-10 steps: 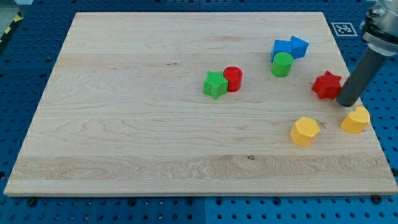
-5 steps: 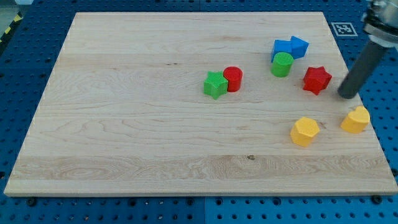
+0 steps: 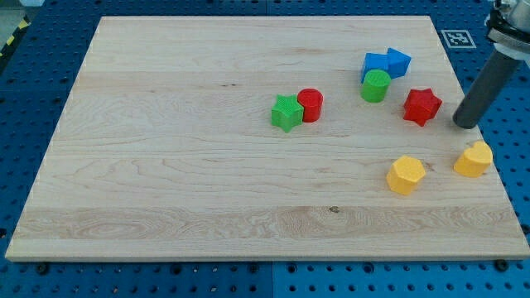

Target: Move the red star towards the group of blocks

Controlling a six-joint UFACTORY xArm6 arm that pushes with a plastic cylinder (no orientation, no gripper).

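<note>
Your rod's got no claw to open or close, so just my tip (image 3: 466,125), parked off the red star (image 3: 422,106) at about its 4 o'clock with a small gap between them. The star sits at roughly 4 o'clock from the green cylinder (image 3: 375,85) and two blue blocks (image 3: 387,64), near but not touching. Green star (image 3: 286,112) and red cylinder (image 3: 310,105) touch mid-board (image 3: 207,165), and the yellow blocks (image 3: 406,175) (image 3: 474,159) lie around 6 o'clock of the red star.

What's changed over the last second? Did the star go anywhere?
The red star slid toward the view's left and slightly up, closer to the green cylinder and blue blocks. My tip has since backed off to its right, apart. All other blocks stayed put.
</note>
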